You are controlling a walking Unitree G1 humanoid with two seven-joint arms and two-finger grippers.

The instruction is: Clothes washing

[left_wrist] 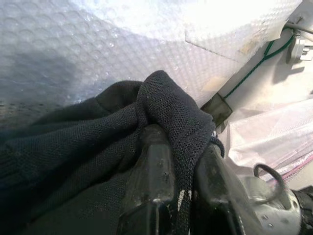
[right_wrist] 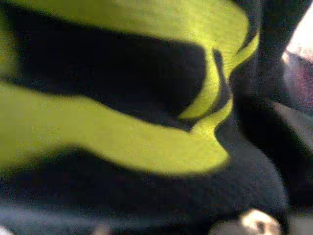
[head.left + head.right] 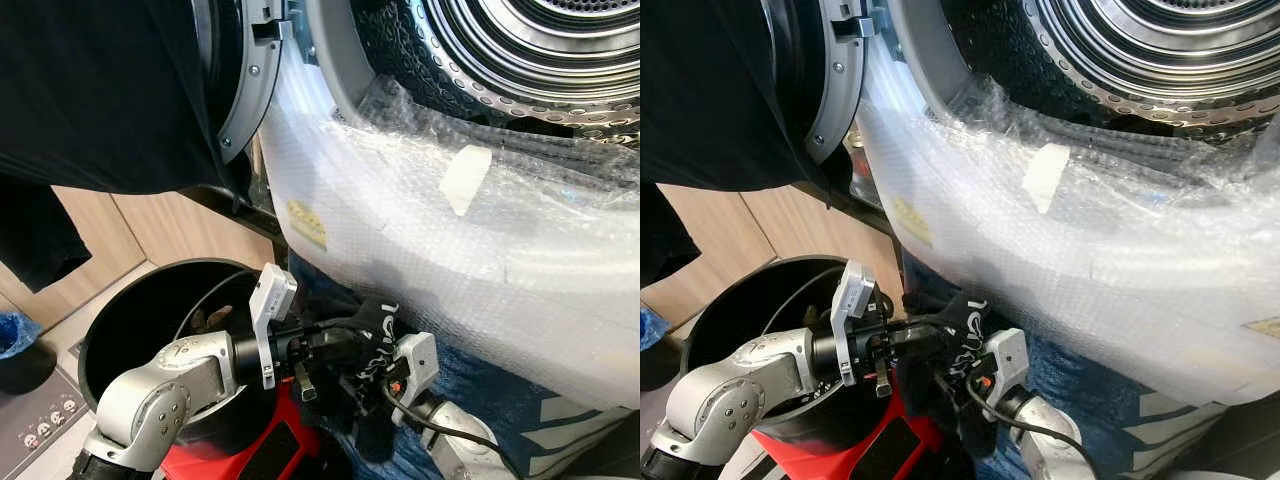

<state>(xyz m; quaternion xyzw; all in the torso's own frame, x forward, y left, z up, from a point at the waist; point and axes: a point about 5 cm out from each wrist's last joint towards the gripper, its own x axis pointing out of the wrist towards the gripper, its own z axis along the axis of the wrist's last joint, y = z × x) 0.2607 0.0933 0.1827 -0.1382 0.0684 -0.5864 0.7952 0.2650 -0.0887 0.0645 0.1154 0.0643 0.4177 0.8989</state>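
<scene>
Lower centre: left gripper (image 1: 178, 196) clamped on black mesh garment (image 1: 161, 103); right gripper's state impossible to tell; washer drum opening (image 3: 520, 50) up and right, above bubble-wrapped front (image 3: 420, 230).

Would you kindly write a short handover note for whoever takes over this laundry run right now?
Left gripper: shut on a fold of the dark garment, low in front of the washer.
Right gripper: pressed against black and yellow-green fabric; fingers not visible.
Washer door open, drum looks empty; bubble wrap covers the front. Black bin stands below left.
Done: garment gripped.
Left: lift it over the wrapped rim into the drum.
</scene>
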